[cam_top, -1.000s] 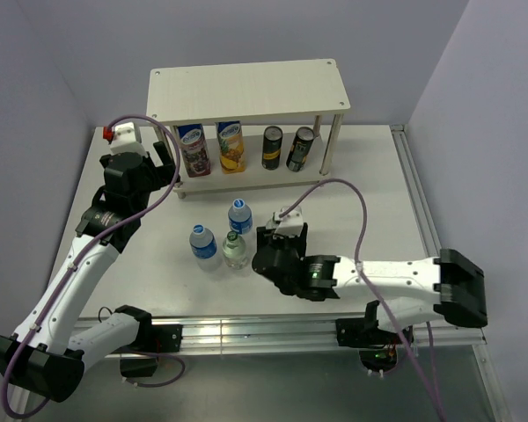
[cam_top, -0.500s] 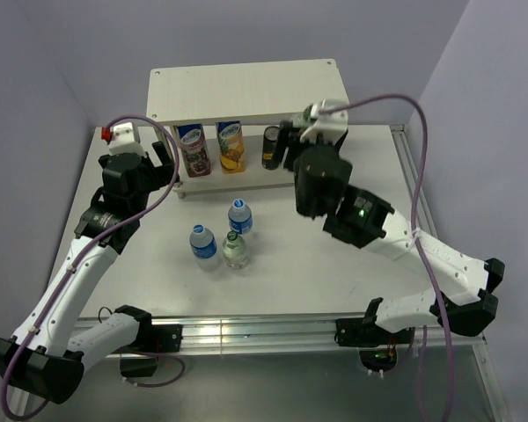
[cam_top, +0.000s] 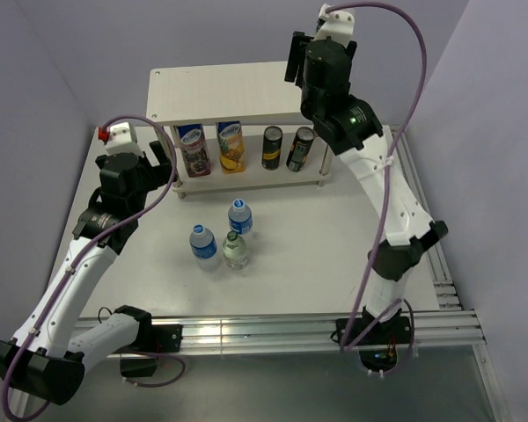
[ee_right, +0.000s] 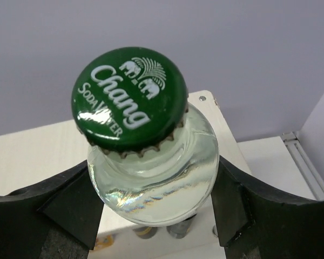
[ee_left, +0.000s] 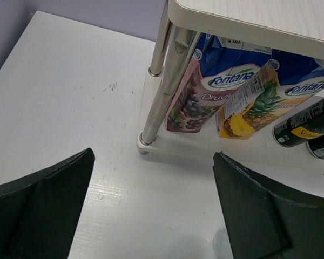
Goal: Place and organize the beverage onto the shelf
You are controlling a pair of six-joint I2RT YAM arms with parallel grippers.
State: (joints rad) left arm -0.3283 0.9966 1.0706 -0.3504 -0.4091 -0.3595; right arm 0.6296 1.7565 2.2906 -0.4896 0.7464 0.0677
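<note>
**Spotter:** Which way does the shelf lie from your bottle?

**Operator:** Straight beneath it. My right gripper (ee_right: pixel 151 208) is clamped just below the neck of the glass bottle (ee_right: pixel 151 167). I hold it high over the right end of the top board of the shelf (cam_top: pixel 238 88). The bottle's long axis is roughly level, with the cap (ee_right: pixel 128 97) toward my wrist camera.

**Spotter:** And the left?

**Operator:** My left gripper (ee_left: pixel 154 216) has its jaws wide apart and holds nothing. It sits well above the table by the shelf's left post, so the right arm is the one placed for this.

**Spotter:** Surfaces?

**Operator:** Slick, rounded clear glass, a crimped green metal cap, black fingers. The board is flat, matte, pale wood-look. I judge a straight descent should seat it, though smooth glass may slip
</note>
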